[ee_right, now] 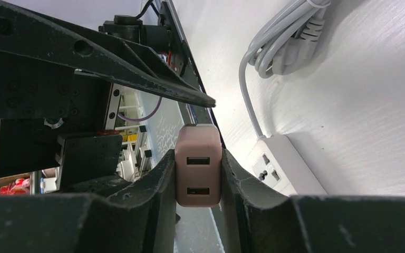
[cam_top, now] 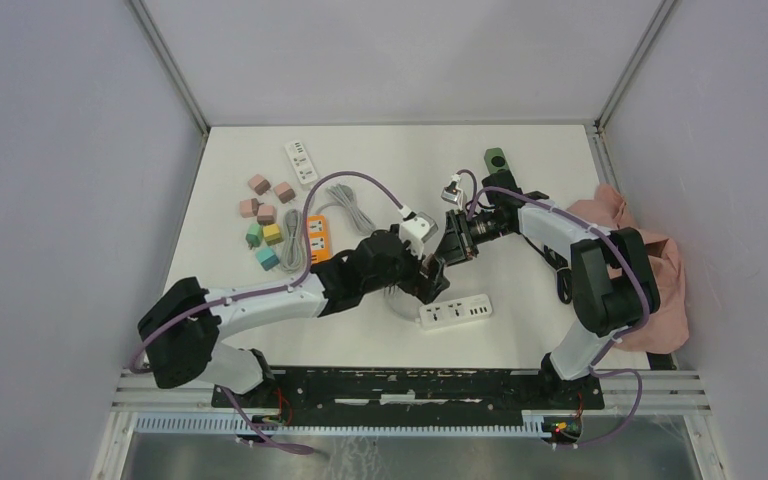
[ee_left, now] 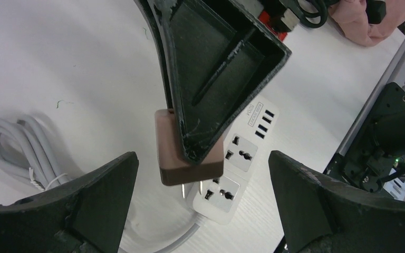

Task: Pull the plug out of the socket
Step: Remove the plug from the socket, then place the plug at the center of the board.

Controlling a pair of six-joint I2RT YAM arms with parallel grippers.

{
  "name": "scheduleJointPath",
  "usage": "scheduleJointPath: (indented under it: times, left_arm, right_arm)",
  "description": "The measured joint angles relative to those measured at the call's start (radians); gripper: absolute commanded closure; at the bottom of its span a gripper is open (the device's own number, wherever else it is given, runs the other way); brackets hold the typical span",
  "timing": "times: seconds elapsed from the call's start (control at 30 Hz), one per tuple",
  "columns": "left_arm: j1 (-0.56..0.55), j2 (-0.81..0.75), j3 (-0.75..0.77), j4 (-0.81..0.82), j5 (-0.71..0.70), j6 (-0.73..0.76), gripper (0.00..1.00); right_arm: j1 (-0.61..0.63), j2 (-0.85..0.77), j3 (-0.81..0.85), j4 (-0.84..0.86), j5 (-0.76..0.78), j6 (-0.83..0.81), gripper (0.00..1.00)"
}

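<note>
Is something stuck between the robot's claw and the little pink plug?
No, nothing visible. The right gripper is shut right on the pink plug, pinching both its sides.

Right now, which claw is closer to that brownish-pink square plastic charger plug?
Right. The right gripper is shut on the plug, one finger on each side. The left gripper hangs open over it, both fingers wide of it.

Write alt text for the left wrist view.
The right gripper, shut on a brown plug, holds it with prongs bared, out of the white power strip below. The left gripper stands wide open either side, and a coiled grey cable lies at left.
</note>
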Motion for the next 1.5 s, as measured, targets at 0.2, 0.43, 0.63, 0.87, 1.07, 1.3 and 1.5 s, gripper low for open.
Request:
scheduleJointPath:
  times: [0.2,0.43,0.63,0.87,1.07,1.3,1.5]
  left_arm:
    - [0.032,0.087,0.08,-0.035,0.0,0.0,0.28]
    - [0.042,0.126,0.118,-0.059,0.044,0.002,0.74]
    - [0.046,0.126,0.117,-0.069,0.054,0.002,0.86]
    - [0.05,0.081,0.039,-0.065,0.053,0.002,0.97]
    - [0.093,-0.034,-0.127,-0.052,0.045,-0.013,0.97]
    - [0.274,-0.238,-0.315,0.005,0.055,-0.085,0.97]
    - [0.52,-0.426,-0.44,0.066,0.038,-0.212,0.97]
  right_arm:
    - [0.0,0.0,0.0,0.0,0.0,0.002,0.95]
    - [-0.001,0.002,0.0,0.004,0.013,0.01,0.81]
    - [-0.002,0.008,0.0,-0.005,0.013,0.008,0.58]
    - [-0.002,0.009,0.005,-0.046,0.007,-0.052,0.04]
    - [-0.003,0.009,0.047,-0.126,0.011,-0.145,0.0]
    - [-0.005,0.009,0.066,-0.188,0.026,-0.211,0.0]
    - [-0.007,0.009,0.066,-0.214,0.035,-0.231,0.0]
